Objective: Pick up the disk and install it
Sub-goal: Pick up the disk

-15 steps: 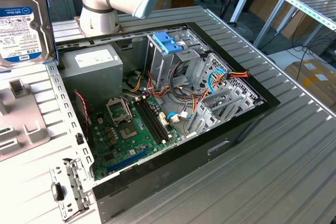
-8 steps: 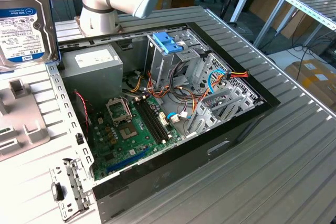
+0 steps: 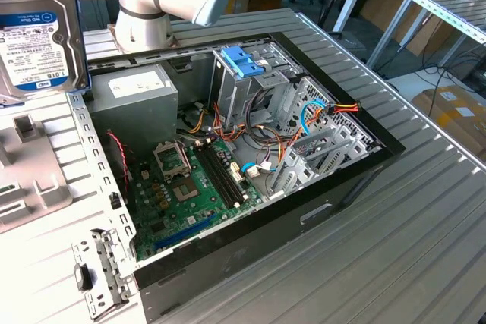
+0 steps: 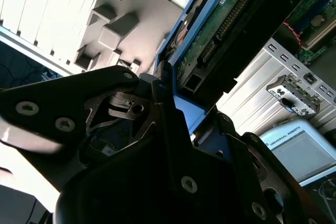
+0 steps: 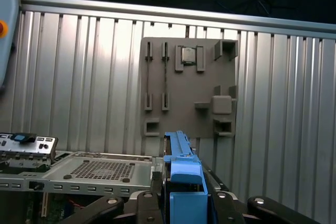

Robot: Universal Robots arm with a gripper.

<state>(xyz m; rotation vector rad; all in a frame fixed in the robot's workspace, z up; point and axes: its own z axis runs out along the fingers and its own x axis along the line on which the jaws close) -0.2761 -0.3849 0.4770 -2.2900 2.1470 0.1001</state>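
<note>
The ribbed metal tabletop [image 3: 425, 210] carries an open computer case [image 3: 319, 214]. In the exterior view the disk [image 3: 38, 36] hangs in the air at about ten o'clock from the case, near a grey moulded tray [image 3: 30, 180]. In the first wrist view the gripper [image 5: 184, 203] is clamped on the disk's blue-trimmed sides. The drive is probably dense, rigid and smooth-faced. Its exposed circuit board [image 4: 210, 40] looks fragile, so the side edges seem the safest hold.

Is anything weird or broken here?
Nothing looks broken or spilled. The one odd thing: the disk is up in the air at the exterior view's left, clamped in the gripper, outside the open computer. Wires lie tangled inside it.
</note>
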